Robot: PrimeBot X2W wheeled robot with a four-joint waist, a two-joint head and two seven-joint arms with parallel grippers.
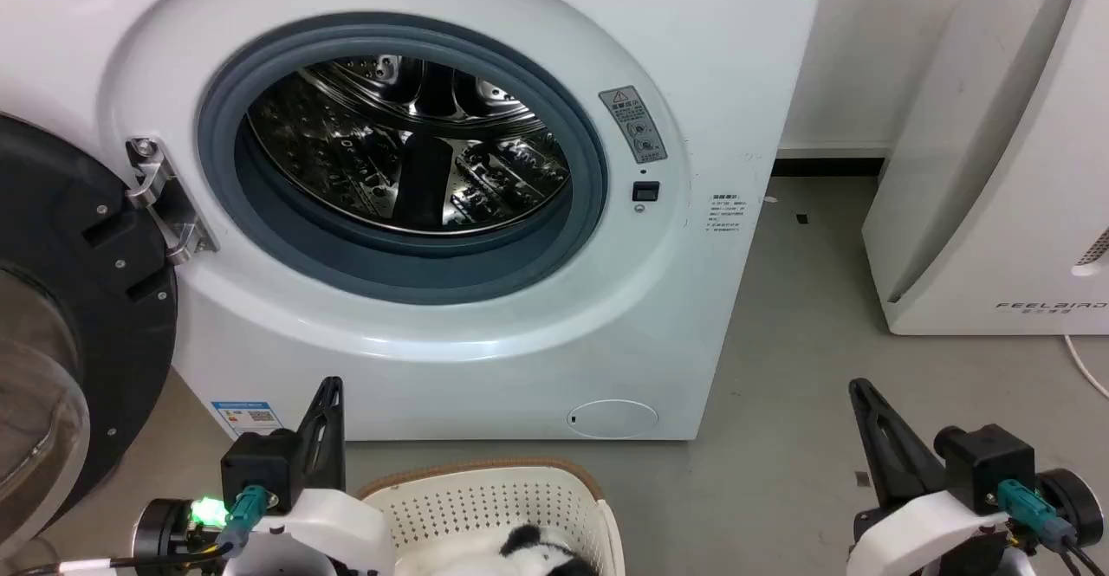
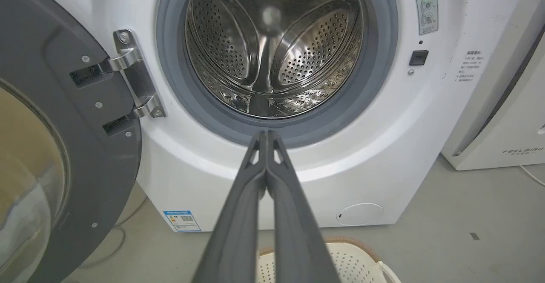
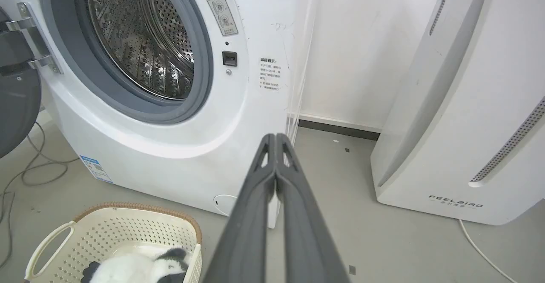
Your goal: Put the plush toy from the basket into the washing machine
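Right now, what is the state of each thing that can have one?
washing machine: open at the front
door: swung open to the left
drum: empty as far as visible
basket: on the floor, not empty
plush toy: lying in the basket, not grasped
left hand: shut, empty
right hand: shut, empty

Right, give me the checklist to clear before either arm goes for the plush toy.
1. The door of the washing machine is swung open: ok.
2. The drum is free of laundry: ok, in the part that shows.
3. The plush toy lies in the basket: ok.
4. The left gripper has its fingers open for a grasp: not ok, shut and empty.
5. The right gripper has its fingers open: not ok, shut and empty.
6. A good grip spot on the toy is in sight: cannot tell, the toy is partly cut off.
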